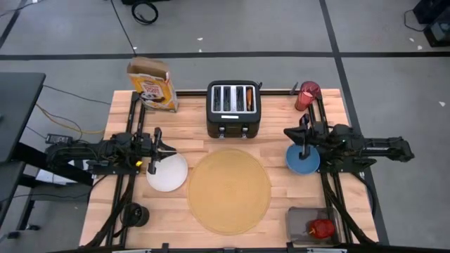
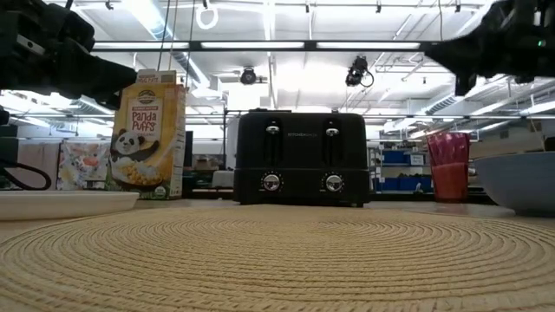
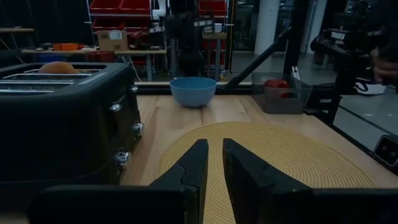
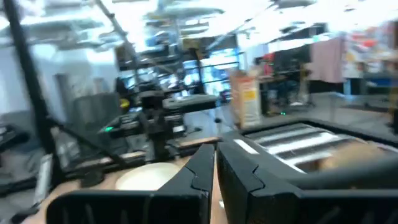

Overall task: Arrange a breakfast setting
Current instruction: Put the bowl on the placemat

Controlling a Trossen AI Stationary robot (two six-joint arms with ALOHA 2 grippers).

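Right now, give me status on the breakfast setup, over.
Left gripper over the white plate, right gripper over the blue bowl, left slightly open, right shut, both empty. Placemat bare. Toaster behind it, not blocking.

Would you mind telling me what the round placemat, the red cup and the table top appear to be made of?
Round placemat: looks like woven straw or a similar fibre, matte tan; the low view shows coiled braided ridges.
Red cup: probably plastic, since light passes through its ribbed wall.
Table top: pale wood, seemingly butcher-block, with visible plank seams and grain.
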